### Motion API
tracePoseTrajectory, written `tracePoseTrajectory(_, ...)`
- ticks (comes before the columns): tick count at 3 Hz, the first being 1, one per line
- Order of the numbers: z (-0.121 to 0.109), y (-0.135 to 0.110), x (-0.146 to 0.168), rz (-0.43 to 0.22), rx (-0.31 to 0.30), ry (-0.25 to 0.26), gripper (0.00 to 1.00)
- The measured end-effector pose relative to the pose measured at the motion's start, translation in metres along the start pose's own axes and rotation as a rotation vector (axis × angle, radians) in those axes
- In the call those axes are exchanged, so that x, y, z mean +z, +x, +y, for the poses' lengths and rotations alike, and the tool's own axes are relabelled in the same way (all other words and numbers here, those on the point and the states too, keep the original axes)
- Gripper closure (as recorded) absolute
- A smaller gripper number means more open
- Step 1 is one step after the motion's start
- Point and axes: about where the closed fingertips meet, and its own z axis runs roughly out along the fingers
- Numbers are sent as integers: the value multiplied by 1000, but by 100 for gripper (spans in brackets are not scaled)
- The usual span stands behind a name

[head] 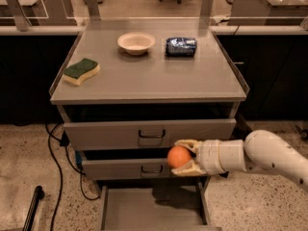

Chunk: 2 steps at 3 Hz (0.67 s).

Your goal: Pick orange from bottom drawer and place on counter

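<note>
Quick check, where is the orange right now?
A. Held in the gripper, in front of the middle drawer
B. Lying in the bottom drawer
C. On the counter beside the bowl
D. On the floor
A: the orange is clamped in the gripper, level with the middle drawer, above the open bottom drawer and not yet on the counter.
</note>
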Motion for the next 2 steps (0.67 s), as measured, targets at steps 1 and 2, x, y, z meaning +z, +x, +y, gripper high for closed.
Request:
tracePoseTrajectory(1, -31, -61, -42, 5, -49, 53, 100)
tracePoseTrajectory(2, -76, -140, -99, 7, -127, 127, 100)
